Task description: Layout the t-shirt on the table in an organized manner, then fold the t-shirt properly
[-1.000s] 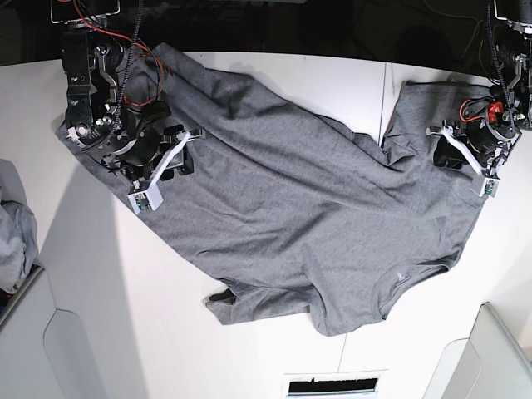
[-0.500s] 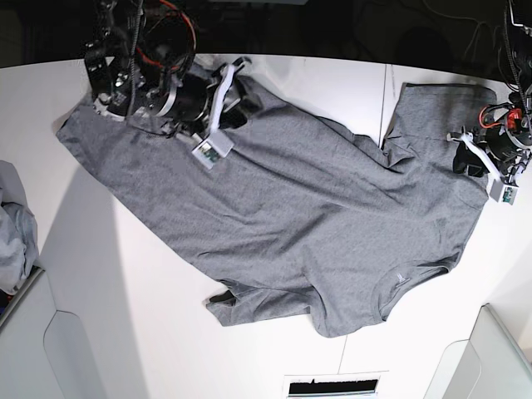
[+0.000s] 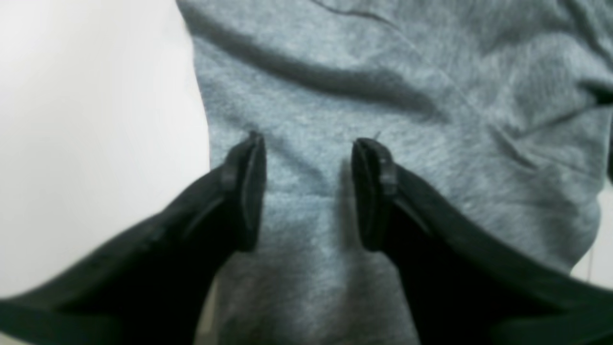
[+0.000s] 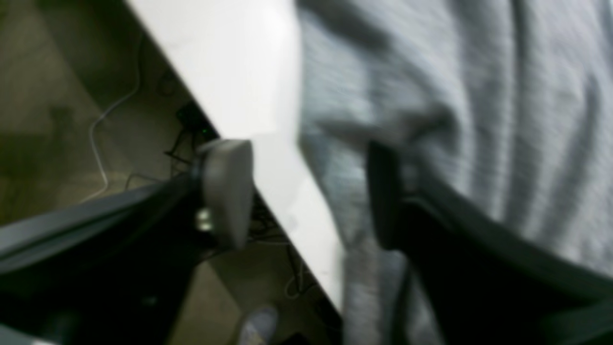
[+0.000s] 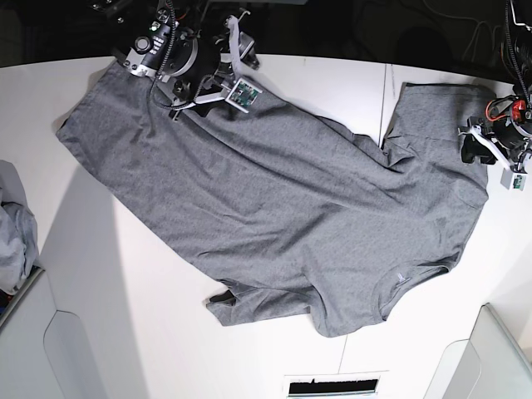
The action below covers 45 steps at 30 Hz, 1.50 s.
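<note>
One bench (image 5: 125, 274) carries the t-shirt (image 5: 283, 208), spread on a slant from upper left to lower right. Right gripper (image 5: 223, 60), jaws spread, sits at its upper-left end; left gripper (image 5: 478, 145), spread too, hovers over the right-hand end.

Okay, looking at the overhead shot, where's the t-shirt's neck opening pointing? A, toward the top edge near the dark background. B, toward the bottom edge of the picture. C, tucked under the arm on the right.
B: the t-shirt lies spread diagonally on the table, and its curved crew collar sits at the lower right, facing the bottom edge.
</note>
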{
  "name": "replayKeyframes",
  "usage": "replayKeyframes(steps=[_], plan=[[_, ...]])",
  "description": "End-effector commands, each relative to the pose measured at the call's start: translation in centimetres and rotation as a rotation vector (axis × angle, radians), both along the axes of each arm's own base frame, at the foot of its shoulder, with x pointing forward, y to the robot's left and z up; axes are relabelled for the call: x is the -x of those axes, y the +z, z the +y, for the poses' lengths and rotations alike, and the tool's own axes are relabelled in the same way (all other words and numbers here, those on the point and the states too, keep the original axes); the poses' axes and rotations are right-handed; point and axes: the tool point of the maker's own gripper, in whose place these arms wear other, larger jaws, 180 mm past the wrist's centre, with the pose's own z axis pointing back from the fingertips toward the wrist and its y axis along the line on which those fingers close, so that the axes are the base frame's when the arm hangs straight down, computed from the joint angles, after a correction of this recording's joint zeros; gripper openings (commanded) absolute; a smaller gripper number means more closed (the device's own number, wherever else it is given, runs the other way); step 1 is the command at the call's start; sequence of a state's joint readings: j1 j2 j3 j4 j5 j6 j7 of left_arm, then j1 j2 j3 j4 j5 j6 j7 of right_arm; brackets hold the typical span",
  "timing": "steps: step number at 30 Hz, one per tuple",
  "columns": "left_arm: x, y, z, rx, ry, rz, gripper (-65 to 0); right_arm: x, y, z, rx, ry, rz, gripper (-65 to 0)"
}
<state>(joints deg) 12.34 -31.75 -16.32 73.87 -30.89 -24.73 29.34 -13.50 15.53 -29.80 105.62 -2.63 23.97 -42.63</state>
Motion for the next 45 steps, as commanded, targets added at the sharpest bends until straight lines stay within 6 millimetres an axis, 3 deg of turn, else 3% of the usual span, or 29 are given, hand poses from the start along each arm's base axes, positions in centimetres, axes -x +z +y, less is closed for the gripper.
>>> replayKeyframes(steps=[1,5,16,22,30,36,39,45], plan=[[-0.9,1.2,1.1,-0.028,0.002,-0.034,-30.2,-0.1,0.3,0.5,-0.014,0.013,-0.021,-22.1],[-0.4,0.9,2.3,-0.062,0.039,-0.016,-30.2,0.1,-0.1,1.2,0.010,0.039,-0.051,-20.8],[0.6,-0.3,3.1,-0.060,0.072,0.019,-30.2,-1.1,-3.3,-0.4,0.180,0.064,-0.098,-20.9],[1.0,-0.8,3.9,-0.086,0.083,0.023,-30.2,-2.6,-3.1,-1.7,0.237,-0.015,-0.166,-20.9],[0.1,1.7,5.7,-0.134,0.077,0.002,-30.2,-2.6,-3.2,-1.8,0.240,-0.016,-0.159,-20.9],[0.3,3.7,7.2,-0.052,0.133,-0.045,-30.2,-2.5,-3.2,-1.8,0.239,-0.016,-0.159,-20.9],[1.0,3.2,7.4,-0.038,0.150,-0.027,-30.2,-2.5,-3.2,-1.8,0.242,-0.016,-0.157,-20.9],[3.3,0.1,6.5,0.086,0.208,0.019,-30.2,-2.5,-3.3,-2.0,0.248,-0.016,-0.154,-20.9]])
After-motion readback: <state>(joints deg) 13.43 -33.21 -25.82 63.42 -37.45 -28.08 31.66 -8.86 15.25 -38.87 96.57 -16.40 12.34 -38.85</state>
